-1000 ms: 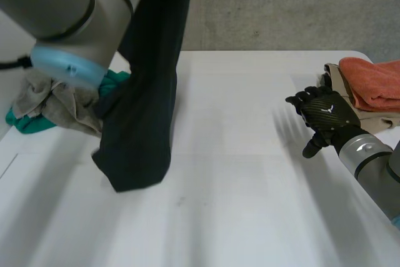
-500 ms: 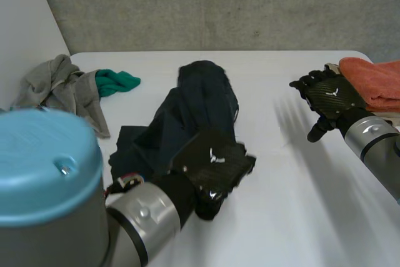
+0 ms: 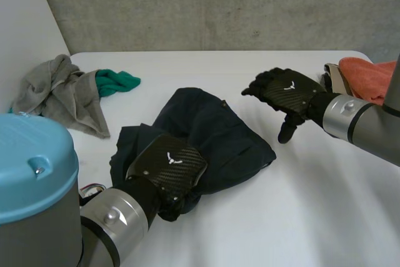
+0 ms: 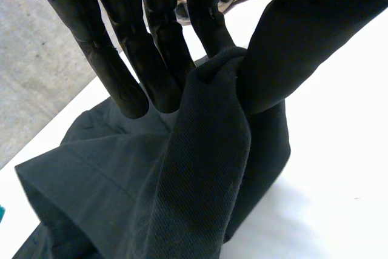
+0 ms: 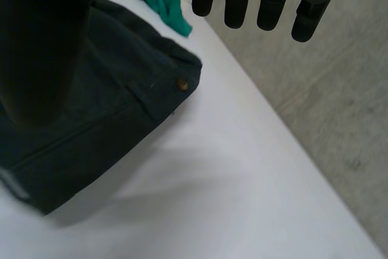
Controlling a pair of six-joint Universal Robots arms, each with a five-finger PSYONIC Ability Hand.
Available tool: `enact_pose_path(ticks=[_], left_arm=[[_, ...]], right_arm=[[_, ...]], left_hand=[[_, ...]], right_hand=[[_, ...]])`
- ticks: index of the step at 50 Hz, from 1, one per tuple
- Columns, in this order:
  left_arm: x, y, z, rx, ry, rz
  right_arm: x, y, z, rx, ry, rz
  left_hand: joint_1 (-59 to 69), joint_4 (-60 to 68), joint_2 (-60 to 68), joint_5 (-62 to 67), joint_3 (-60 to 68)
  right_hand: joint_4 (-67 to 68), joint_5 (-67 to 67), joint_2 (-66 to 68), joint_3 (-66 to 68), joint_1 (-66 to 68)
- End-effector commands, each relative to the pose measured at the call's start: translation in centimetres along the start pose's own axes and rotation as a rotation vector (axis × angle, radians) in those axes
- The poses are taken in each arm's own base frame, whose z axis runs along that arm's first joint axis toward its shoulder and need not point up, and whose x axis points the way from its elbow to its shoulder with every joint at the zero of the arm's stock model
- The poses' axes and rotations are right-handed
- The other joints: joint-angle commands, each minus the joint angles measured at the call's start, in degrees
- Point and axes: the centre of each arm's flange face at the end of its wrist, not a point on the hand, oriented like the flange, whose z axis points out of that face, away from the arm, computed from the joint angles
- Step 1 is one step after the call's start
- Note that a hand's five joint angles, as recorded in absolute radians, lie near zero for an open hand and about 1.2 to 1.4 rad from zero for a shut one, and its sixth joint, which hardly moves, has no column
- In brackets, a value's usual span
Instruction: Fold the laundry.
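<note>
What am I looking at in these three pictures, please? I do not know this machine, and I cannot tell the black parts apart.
This is a robot with two arms at a white table; each arm ends in a black hand. The wide picture looks down from a camera between the arms. The other two come from cameras on the wrists, looking along each palm. The left hand pinches a fold of the dark garment between thumb and fingers. The right hand hovers open near it, holding nothing. At the table's far left lie a grey cloth and a green cloth; at the far right, an orange towel.
</note>
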Motion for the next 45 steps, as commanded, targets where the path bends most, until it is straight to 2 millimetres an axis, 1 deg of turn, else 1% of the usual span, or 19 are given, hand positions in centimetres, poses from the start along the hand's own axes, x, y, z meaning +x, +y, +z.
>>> enact_pose_path(ticks=[1,5,9,12,17,19,20,23,25,27,31,33,35,37,39,40,43,44,45], left_arm=[[-0.9,0.3,0.9,-0.003,-0.044,-0.009],[-1.3,0.1,1.1,0.008,-0.058,-0.015],[-1.6,-0.2,1.1,0.018,-0.068,-0.021],[-1.8,-0.4,1.1,0.024,-0.073,-0.022],[-2.0,-0.4,1.2,0.025,-0.080,-0.025],[-2.1,-0.5,1.2,0.028,-0.084,-0.026],[-2.3,-0.5,1.3,0.030,-0.089,-0.028],[-2.6,-0.6,1.5,0.036,-0.101,-0.028],[-3.0,-0.6,1.7,0.043,-0.116,-0.032],[-3.4,-0.7,1.9,0.049,-0.125,-0.035],[-4.2,-0.8,2.3,0.063,-0.153,-0.042],[-4.9,-0.9,2.6,0.068,-0.173,-0.045],[-5.3,-0.9,2.7,0.066,-0.180,-0.048],[-5.7,-1.1,2.8,0.074,-0.181,-0.051],[-5.9,-1.2,2.9,0.080,-0.176,-0.056],[-6.0,-1.5,2.9,0.089,-0.168,-0.058],[-6.0,-1.8,2.9,0.095,-0.144,-0.057],[-5.8,-1.9,2.8,0.094,-0.127,-0.050],[-5.8,-1.9,2.8,0.090,-0.119,-0.050]], right_arm=[[-0.9,1.4,-1.7,-0.109,0.016,0.154],[-1.8,2.1,-2.3,-0.136,0.007,0.239],[-2.7,2.8,-1.7,-0.127,-0.006,0.293],[-4.1,4.0,0.0,-0.115,-0.026,0.322],[-4.8,5.0,2.1,-0.090,0.001,0.359],[-5.3,5.5,3.0,-0.093,0.022,0.378],[-5.5,5.8,3.4,-0.100,0.034,0.382],[-5.8,5.9,3.5,-0.110,0.042,0.381],[-5.7,5.8,3.3,-0.112,0.048,0.378],[-5.6,5.5,3.0,-0.112,0.051,0.371],[-4.3,3.5,0.7,-0.097,0.087,0.292],[-2.8,1.4,-1.5,-0.081,0.132,0.165],[-2.2,0.0,-3.3,-0.085,0.150,0.078],[-1.9,-1.7,-6.0,-0.117,0.159,-0.028],[-2.3,-2.6,-7.9,-0.169,0.143,-0.074],[-3.1,-3.2,-9.9,-0.239,0.100,-0.102],[-4.7,-3.4,-12.4,-0.352,-0.008,-0.106],[-5.9,-3.5,-13.6,-0.400,-0.094,-0.107],[-6.3,-3.5,-13.9,-0.403,-0.126,-0.115]], left_hand=[[13.2,11.3,11.0,14.1,11.4],[13.2,11.3,11.0,14.1,11.4],[13.2,11.3,11.0,14.1,11.4],[13.2,11.3,11.0,14.1,11.4],[13.2,11.3,11.0,14.1,11.4],[13.2,11.3,11.0,14.1,11.4],[13.2,11.3,11.0,14.1,11.4],[13.2,11.3,11.0,14.1,11.4],[13.2,11.3,11.0,14.1,11.4],[13.2,11.3,11.0,14.1,11.4],[13.2,11.3,11.0,14.1,11.4],[13.2,11.3,11.0,14.1,11.4],[13.2,11.3,11.0,14.1,11.4],[13.2,11.3,11.0,14.1,11.4],[13.2,11.3,11.0,14.1,11.4],[13.2,11.3,11.0,14.1,11.4],[13.2,11.3,11.0,14.1,11.4],[13.2,11.3,11.0,14.1,11.4],[13.2,11.3,11.0,14.1,11.4]], right_hand=[[0.9,0.4,1.1,1.2,0.1],[5.7,5.2,5.8,5.9,4.8],[8.5,8.0,8.6,8.7,7.7],[19.6,19.1,19.7,19.8,18.8],[23.3,22.8,23.4,23.5,22.5],[29.0,28.5,29.1,29.3,28.2],[36.4,35.9,36.5,36.6,35.5],[52.4,51.9,52.5,52.6,51.5],[68.0,67.5,68.2,68.3,67.2],[68.1,67.6,68.2,68.3,67.3],[68.1,67.6,68.2,68.3,67.3],[68.1,67.6,68.2,68.3,67.3],[68.1,67.6,68.2,68.3,67.3],[68.1,67.6,68.2,68.3,67.3],[68.1,67.6,68.2,68.3,67.3],[68.1,67.6,68.2,68.3,67.3],[68.1,67.6,68.2,68.3,67.3],[68.1,67.6,68.2,68.3,67.3],[68.1,67.6,68.2,68.3,67.3]])
